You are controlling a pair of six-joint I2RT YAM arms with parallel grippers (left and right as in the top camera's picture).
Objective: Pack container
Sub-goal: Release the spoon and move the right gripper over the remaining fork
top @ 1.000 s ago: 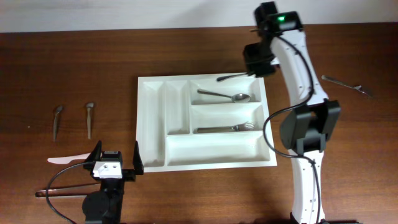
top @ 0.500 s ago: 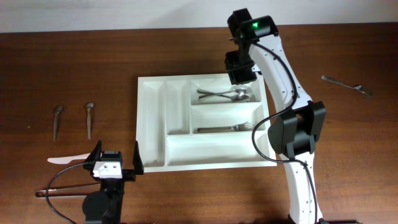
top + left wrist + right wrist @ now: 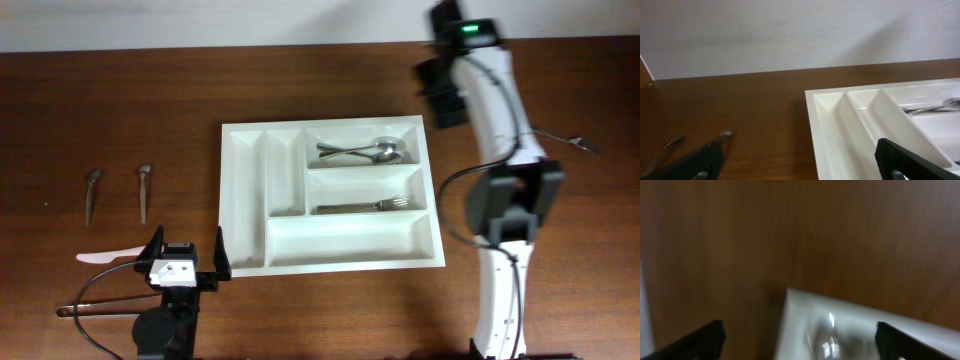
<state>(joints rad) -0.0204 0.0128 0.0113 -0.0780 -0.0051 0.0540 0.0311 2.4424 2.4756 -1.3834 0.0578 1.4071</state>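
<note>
Overhead check. The container (image 3: 345,242) lies flat near the middle of the desk (image 3: 120,100). Its long axis runs left to right across my view. The two narrow compartments sit at its left end and run front to back. The two horizontal compartments are at upper right, and the long compartment runs along the near edge.

Change over the last second: the right end effector (image 3: 443,100) was first above the container's far right edge, pinching a spoon. It then dropped over the upper horizontal compartment. Now it has pulled back past the container's far right corner, over bare desk, holding nothing. The right wrist view is blurred but shows its fingers (image 3: 695,337) spread wide. The upper compartment had one spoon and now has two. The left arm has not moved.

Contents: the spoon pair (image 3: 362,152) lies in the upper horizontal compartment, bowls toward the right. A fork (image 3: 365,207) lies in the horizontal compartment below it, tines toward the right.

The left end effector (image 3: 188,245) is parked just off the container's near left corner, jaws wide and holding nothing.

Loose on the desk, well left of the container, are two metal pieces (image 3: 92,190) (image 3: 144,188) and a white plastic utensil (image 3: 105,257). A metal utensil (image 3: 572,140) lies far right, partly behind the right arm.
</note>
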